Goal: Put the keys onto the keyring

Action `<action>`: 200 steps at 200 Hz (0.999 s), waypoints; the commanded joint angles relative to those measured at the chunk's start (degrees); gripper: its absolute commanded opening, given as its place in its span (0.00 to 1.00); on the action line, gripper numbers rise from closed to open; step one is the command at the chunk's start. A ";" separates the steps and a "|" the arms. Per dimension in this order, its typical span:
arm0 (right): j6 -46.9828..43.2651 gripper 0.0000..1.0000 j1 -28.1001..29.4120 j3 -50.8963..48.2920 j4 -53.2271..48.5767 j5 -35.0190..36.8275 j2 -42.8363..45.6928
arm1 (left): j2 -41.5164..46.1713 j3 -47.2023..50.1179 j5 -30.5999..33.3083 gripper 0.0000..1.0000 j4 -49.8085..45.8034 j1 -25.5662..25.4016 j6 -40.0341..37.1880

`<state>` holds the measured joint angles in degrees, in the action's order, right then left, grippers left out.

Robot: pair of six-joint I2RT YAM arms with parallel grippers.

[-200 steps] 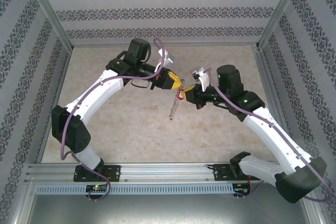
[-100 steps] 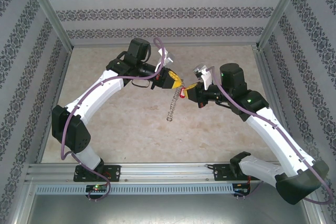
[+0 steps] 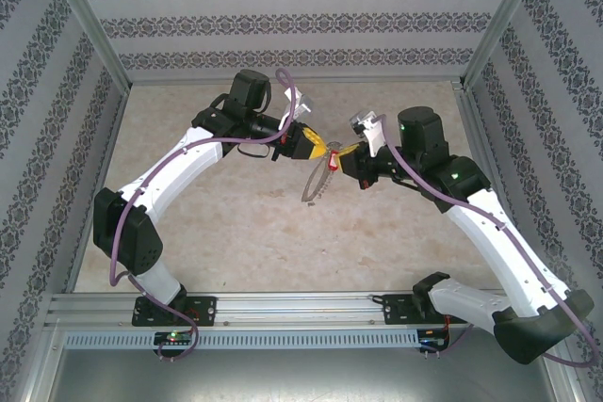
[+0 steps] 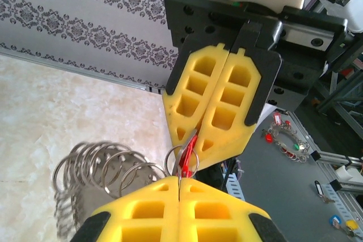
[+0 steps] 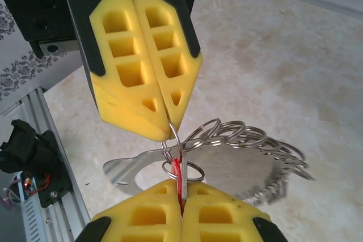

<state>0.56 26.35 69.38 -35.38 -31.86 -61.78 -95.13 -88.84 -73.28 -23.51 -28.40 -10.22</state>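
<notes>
Pale marbled tabletop point(image 3: 236, 233), boxed in by grey damask-patterned wall panels point(image 3: 301, 21) at the back and both sides. Aluminium rail point(image 3: 301, 308) along the bottom of the frame.

Left white arm point(image 3: 179, 162): angled up from the lower left, bent at the elbow, stretched right to upper centre. Right white arm point(image 3: 480, 223): angled up from the lower right, leaning left to the same spot. Tip to tip there, almost touching.

Left gripper point(image 3: 319, 147): yellow fingers pressed fully together, pinching one wire ring of the large thin grey metal keyring point(image 5: 249, 165). Rest of it dangling just below the fingertips as a bunch of small grey rings. Right gripper point(image 3: 342, 152): also fully closed, nipping the tiny silver key with a red plastic head point(image 5: 178, 170), held upright just beside that pinched ring, between the two pairs of fingertips. Cannot tell whether threaded on, nor whether the lowest rings touch the tabletop.

Both grippers well apart from back and side panels. Bare tabletop across the lower centre and left of the frame.
</notes>
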 commanded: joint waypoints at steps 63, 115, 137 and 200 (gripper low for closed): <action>-3.19 0.00 0.70 5.59 -2.35 0.22 -2.85 | 1.25 -0.08 -1.27 0.00 2.68 0.27 0.34; -3.51 0.00 1.32 6.87 -2.55 -0.44 -4.54 | 0.83 -0.15 -1.65 0.00 2.49 0.21 0.37; -3.81 0.00 1.51 7.97 -3.10 0.40 -4.85 | 0.74 0.01 -1.61 0.00 2.33 0.26 0.29; -4.99 0.00 1.51 13.85 -6.16 1.09 -7.40 | 1.06 2.20 2.30 0.04 6.57 0.38 3.59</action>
<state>-3.03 27.07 79.37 -42.35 -30.02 -67.92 -95.13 -88.68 -72.77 -22.11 -27.75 -9.52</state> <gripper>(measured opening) 0.065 0.053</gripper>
